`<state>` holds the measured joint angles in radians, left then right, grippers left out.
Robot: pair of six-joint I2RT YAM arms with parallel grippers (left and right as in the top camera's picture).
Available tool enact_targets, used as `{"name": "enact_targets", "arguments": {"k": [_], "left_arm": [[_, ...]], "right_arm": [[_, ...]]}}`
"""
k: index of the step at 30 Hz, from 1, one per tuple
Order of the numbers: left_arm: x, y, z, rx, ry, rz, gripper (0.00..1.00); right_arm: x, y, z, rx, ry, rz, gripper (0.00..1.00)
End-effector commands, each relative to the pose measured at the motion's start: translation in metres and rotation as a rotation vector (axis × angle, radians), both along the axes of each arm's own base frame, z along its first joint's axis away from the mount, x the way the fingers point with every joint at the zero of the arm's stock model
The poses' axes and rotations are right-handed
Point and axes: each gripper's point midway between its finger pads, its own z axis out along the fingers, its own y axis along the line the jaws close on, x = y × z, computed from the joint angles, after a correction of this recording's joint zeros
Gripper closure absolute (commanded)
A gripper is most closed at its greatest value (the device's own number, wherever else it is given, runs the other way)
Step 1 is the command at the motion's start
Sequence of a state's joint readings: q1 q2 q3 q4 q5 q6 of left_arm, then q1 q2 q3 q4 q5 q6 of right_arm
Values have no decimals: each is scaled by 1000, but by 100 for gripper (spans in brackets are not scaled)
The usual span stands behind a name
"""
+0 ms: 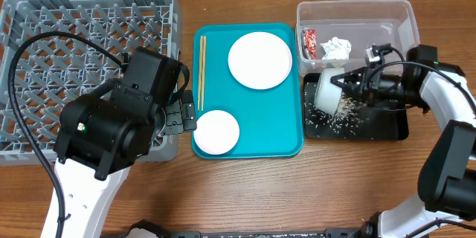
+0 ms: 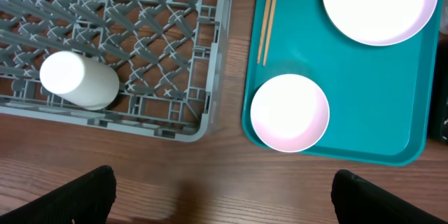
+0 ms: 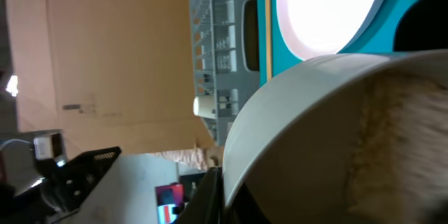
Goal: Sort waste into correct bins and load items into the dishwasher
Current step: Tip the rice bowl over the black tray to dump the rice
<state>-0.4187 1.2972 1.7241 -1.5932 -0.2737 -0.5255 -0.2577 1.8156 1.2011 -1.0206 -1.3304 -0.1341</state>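
Observation:
My right gripper (image 1: 338, 82) is shut on the rim of the pale bowl (image 1: 328, 91), tipped on its side over the black tray (image 1: 387, 128); rice grains (image 1: 343, 114) lie scattered on the tray. The bowl (image 3: 336, 133) fills the lower right of the right wrist view. The clear tub (image 1: 355, 15) holds the red wrapper (image 1: 309, 42) and white tissue (image 1: 337, 47). The white plate (image 1: 259, 59), saucer (image 1: 216, 132) and chopsticks (image 1: 201, 71) lie on the teal tray (image 1: 286, 119). My left gripper (image 2: 222, 196) is open over bare table beside the grey rack (image 1: 44, 30), where the white cup (image 2: 78, 80) lies.
The teal tray sits between the rack and the two bins. The left arm's body (image 1: 111, 126) covers part of the rack. Wooden table (image 1: 245, 193) stretches along the front. The brown food lump is not visible.

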Motion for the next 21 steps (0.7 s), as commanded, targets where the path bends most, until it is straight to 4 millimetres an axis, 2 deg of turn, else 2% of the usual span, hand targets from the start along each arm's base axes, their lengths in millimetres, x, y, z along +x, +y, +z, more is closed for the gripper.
{"name": "enact_targets", "arguments": {"k": [1, 7, 9, 11, 14, 16, 17, 19, 20, 21], "left_arm": [[2, -1, 1, -2, -7, 10, 0], [2, -1, 2, -3, -9, 10, 0], [1, -1, 1, -2, -6, 10, 0], [2, -1, 1, -2, -7, 10, 0], [1, -1, 1, -2, -6, 10, 0], [2, -1, 1, -2, -7, 10, 0], [2, -1, 1, -3, -7, 10, 0], [2, -1, 1, -3, -7, 10, 0], [2, -1, 1, -3, -7, 10, 0], [2, -1, 1, -3, -7, 10, 0]], "right_arm": [[-4, 0, 10, 26, -86, 10, 96], [-4, 0, 12, 38, -85, 9, 96], [-1, -2, 7, 2, -105, 11, 96], [2, -4, 3, -9, -33, -10, 96], [-3, 2, 23, 107, -74, 0, 96], [-2, -1, 4, -8, -60, 7, 96], [-2, -4, -6, -46, 18, -9, 96], [-5, 0, 6, 32, 56, -13, 96], [-6, 2, 15, 75, 9, -4, 96], [-6, 2, 15, 69, -21, 1, 96]]}}
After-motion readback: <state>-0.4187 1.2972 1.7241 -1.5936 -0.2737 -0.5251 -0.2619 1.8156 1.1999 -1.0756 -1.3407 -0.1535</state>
